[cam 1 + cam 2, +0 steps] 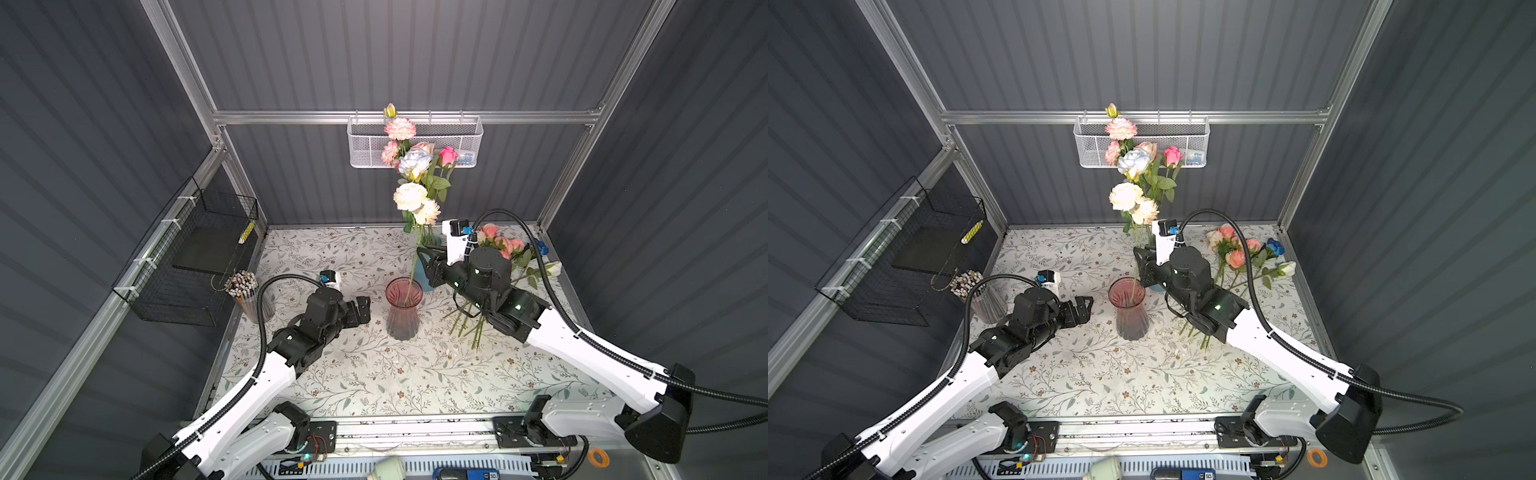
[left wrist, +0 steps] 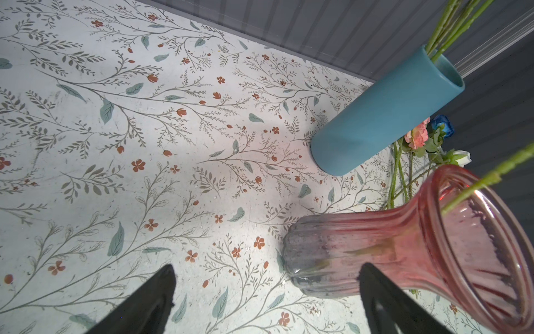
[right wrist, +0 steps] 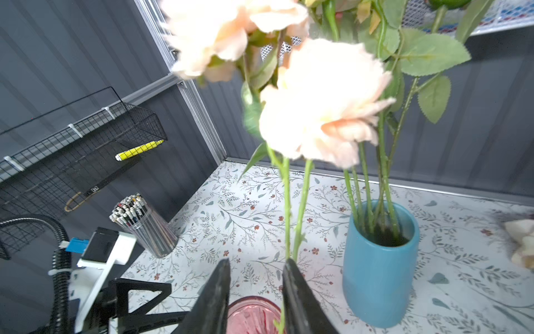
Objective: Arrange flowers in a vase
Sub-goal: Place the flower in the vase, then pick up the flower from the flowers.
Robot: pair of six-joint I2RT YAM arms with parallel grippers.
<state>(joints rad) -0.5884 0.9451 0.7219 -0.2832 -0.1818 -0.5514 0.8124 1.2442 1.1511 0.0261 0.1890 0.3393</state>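
**Stem down in the pink vase, R gripper parted around it**

R gripper (image 3: 257,269) hangs over the pink vase (image 1: 404,309), jaws apart w/ a clear gap. A green stem (image 3: 286,214) runs down thru that gap, right by one finger (image 3: 291,283) and not pinched. It goes on into the vase mouth, and in the left wrist view it leans across the flared rim. Up top is its cream flower (image 3: 320,101), blurred and close to the lens.

L gripper (image 1: 365,311) has its jaws spread wide w/ nothing btwn them. It sits low, just left of the pink vase, w/ a strip of table (image 1: 374,374) separating them in both top views.

Blue vase (image 2: 384,115) stands just behind the pink one, toward the back wall, w/ only a narrow lane btwn them. It holds a tall bunch of flowers (image 1: 415,162), and the R gripper covers most of it in the top views.

Loose flowers (image 1: 500,245) lie by the right edge of the table, partly under the R arm. Their stem ends poke out near the pink vase.

At the left edge is a pencil cup (image 1: 245,291), below a black wire basket (image 1: 199,257) on the wall. A white mesh basket (image 1: 465,141) hangs on the back rail.

The widest room is the patterned stretch from the pink vase to the front rail, btwn the two arms.
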